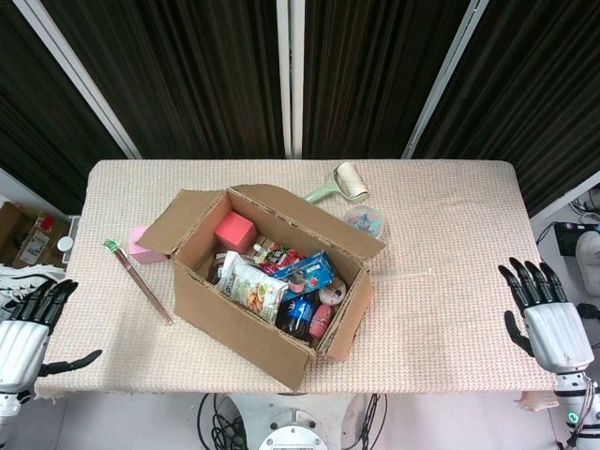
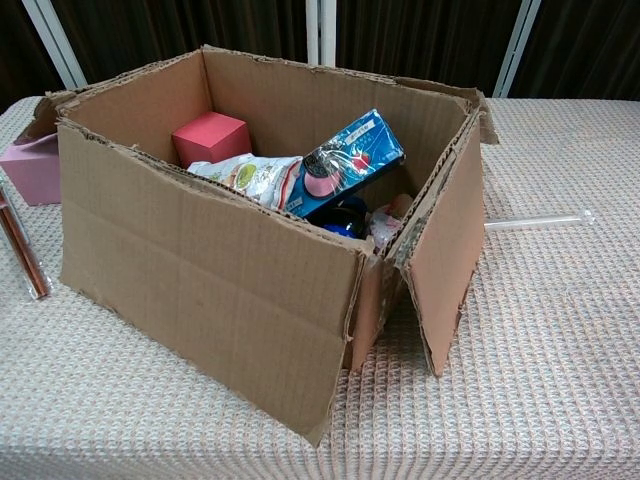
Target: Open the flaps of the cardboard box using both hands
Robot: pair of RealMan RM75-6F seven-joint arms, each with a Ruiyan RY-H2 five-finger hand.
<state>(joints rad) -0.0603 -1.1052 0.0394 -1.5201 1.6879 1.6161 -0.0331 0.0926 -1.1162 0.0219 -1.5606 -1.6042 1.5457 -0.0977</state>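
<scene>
Both hands hung off the bench ends with fingers apart, holding nothing: our left hand (image 1: 21, 342) and right hand (image 1: 553, 328) flanked the brown cardboard box (image 1: 267, 281) (flaps already folded out), left nearer.

Table (image 1: 450, 216): cardboard box (image 1: 246, 333), lint roller (image 1: 343, 182), pink block (image 1: 142, 247), possibly pen (image 1: 137, 279).

The left hand (image 1: 21, 339) sits at the lower left of the head view, fingers spread apart, thumb jutting sideways, holding nothing. The right hand (image 1: 548, 319) is at the lower right, fingers extended upward and apart, palm empty.
</scene>
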